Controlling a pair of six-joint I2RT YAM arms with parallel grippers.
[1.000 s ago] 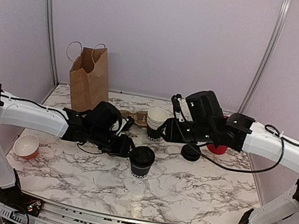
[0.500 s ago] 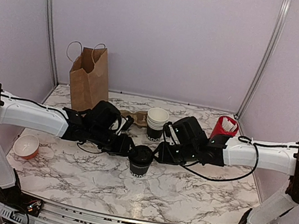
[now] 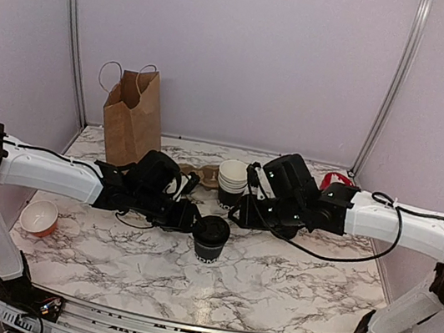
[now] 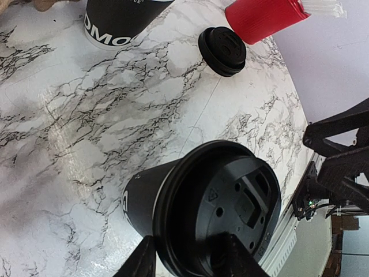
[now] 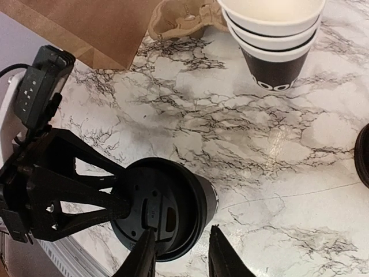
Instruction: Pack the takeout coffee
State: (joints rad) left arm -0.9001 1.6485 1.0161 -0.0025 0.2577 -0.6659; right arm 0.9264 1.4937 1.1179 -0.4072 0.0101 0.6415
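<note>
The takeout coffee (image 3: 210, 238), a black cup with a black lid, stands upright on the marble table between my two grippers. It also shows in the left wrist view (image 4: 207, 213) and the right wrist view (image 5: 164, 210). My left gripper (image 3: 190, 219) is at its left side. Its jaws straddle the lid's near rim (image 4: 187, 259), one finger outside the cup wall and one on the lid's top. My right gripper (image 3: 238, 213) is partly closed and empty, just above and to the right of the cup (image 5: 183, 257).
A brown paper bag (image 3: 132, 118) stands at the back left, with a cardboard cup carrier (image 3: 199, 176) beside it. A stack of lidless cups (image 3: 232, 181) is behind the coffee. A loose black lid (image 4: 222, 51), a red cup (image 3: 334, 180) and a small orange cup (image 3: 39, 218) are also there.
My right gripper came down to the coffee's lid half a second ago and has since pulled back up and to the right. The left gripper and the cup have stayed put.
</note>
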